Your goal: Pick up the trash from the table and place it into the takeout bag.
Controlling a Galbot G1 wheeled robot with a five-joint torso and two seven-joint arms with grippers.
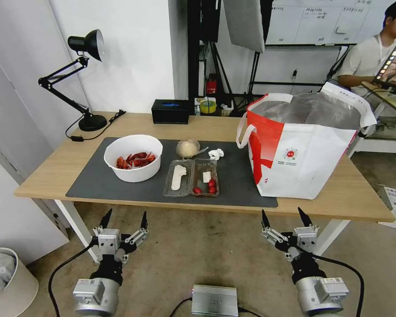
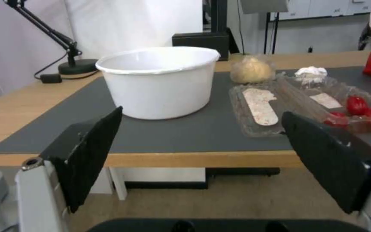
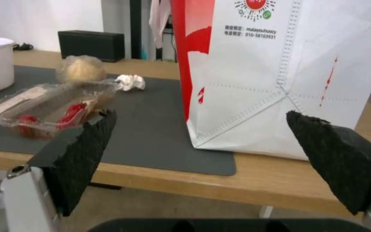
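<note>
Trash on the counter [image 1: 53, 169] mat: bowl [image 1: 133, 157], clamshell box [image 1: 192, 177], cup [image 1: 187, 148], tissue [image 1: 216, 153], takeout bag [image 1: 301, 145] at right, left hand [image 1: 124, 219] and right hand [image 1: 286, 217] spread wide, empty, below the edge.

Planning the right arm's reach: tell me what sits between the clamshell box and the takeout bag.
Head view: only bare dark grey mat lies between the clamshell box and the takeout bag; the crumpled tissue sits farther back.

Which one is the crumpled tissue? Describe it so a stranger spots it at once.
Start at the takeout bag on the table. On the grey mat just beside the bag's strap lies the crumpled tissue, behind the clamshell box. Unlike the beige-filled cup beside it, it is small, white and shapeless.
</note>
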